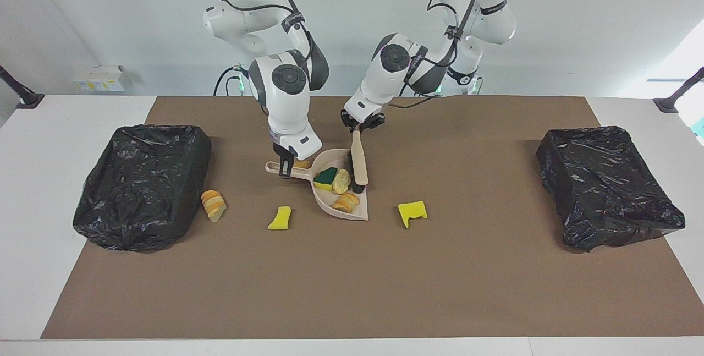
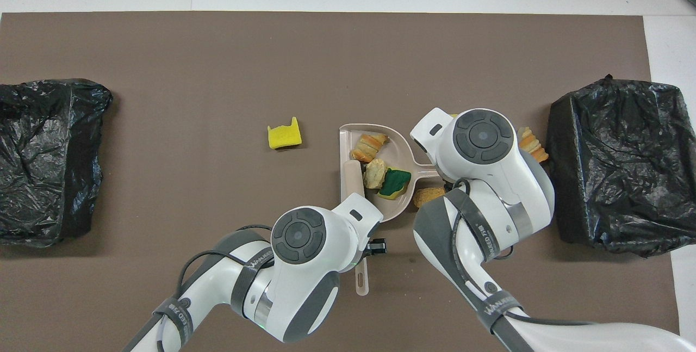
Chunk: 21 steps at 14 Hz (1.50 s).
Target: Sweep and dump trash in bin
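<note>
Brown mat (image 1: 352,279) on white table (image 1: 33,191), pale wall (image 1: 577,20)

White table (image 1: 66,125) topped with brown mat (image 1: 352,279); plain white wall (image 1: 577,15) at far side; daylight at right edge.

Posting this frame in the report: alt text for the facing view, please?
Left gripper holds a brush inside the beige dustpan, crowding three scraps together, while the right gripper holds the pan's handle. Other scraps lie on the brown mat between two black-lined bins.
</note>
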### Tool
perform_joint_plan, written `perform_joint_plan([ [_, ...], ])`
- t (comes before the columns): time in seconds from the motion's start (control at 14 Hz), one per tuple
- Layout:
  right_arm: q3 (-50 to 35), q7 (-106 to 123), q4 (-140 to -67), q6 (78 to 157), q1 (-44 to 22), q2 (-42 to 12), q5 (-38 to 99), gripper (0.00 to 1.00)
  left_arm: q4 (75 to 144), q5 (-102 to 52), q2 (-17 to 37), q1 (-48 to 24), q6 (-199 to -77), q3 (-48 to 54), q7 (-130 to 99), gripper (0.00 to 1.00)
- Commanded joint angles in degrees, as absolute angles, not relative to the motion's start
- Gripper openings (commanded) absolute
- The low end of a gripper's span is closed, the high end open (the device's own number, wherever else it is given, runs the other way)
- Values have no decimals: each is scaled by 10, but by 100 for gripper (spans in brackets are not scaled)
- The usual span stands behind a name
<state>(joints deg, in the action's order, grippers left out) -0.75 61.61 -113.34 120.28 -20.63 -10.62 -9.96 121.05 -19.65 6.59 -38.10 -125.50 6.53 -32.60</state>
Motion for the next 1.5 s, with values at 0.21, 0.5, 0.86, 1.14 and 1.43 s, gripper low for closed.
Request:
perform_joint_plan([
  [0.21, -11, 624, -1146, 1223, -204, -103, -107, 0, 1129, -49, 53, -309, -1110, 64, -317, 0],
  [0.5, -11, 624, -1146, 1223, -205, -103, -107, 0, 1095, -45, 71, -201, -1081, 65, -191, 0],
  [0.86, -11, 624, -1146, 1223, -204, -103, -107, 0, 1089, -16, 119, -134, -1143, 64, -44, 0],
  [1.14, -11, 624, -1146, 1223, -205, -103, -106, 0, 1108, -7, 125, -170, -1167, 68, -29, 0],
  [1.43, -11, 624, -1146, 1225, -205, -103, -106, 0, 1124, -13, 123, -253, -1186, 71, -29, 0],
])
